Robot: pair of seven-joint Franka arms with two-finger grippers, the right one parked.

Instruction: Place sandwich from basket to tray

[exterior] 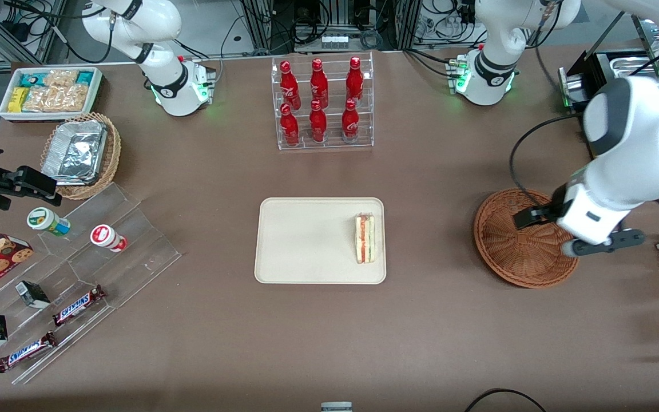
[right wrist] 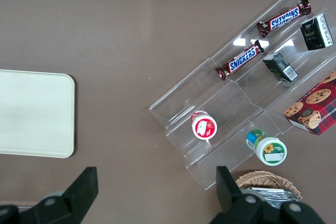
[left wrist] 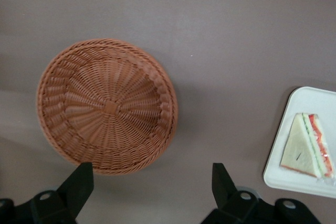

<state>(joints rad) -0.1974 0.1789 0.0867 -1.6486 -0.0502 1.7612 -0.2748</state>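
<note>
Snickers bars (exterior: 25,352) sit lowest in the front frame, on the clear stepped rack at the lower left, nothing to do with our job. Mid-frame is the tray (exterior: 306,252), and the sandwich (exterior: 365,238) is already lying on it, close to the rim on the working arm's side, filling edge showing red and green. The basket (exterior: 512,252) at the right of the frame looks empty; the wrist view shows only bare weave inside it (left wrist: 107,106).

Our gripper (exterior: 541,226) hangs above the basket with its fingers (left wrist: 79,182) spread wide, pinching nothing. In the wrist view the sandwich (left wrist: 307,145) and a corner of the tray (left wrist: 299,95) show well apart from the basket.

So we reckon the placing step is basically done. Next move probably just calls for pulling the arm up and clear, no more grabbing needed.
</note>
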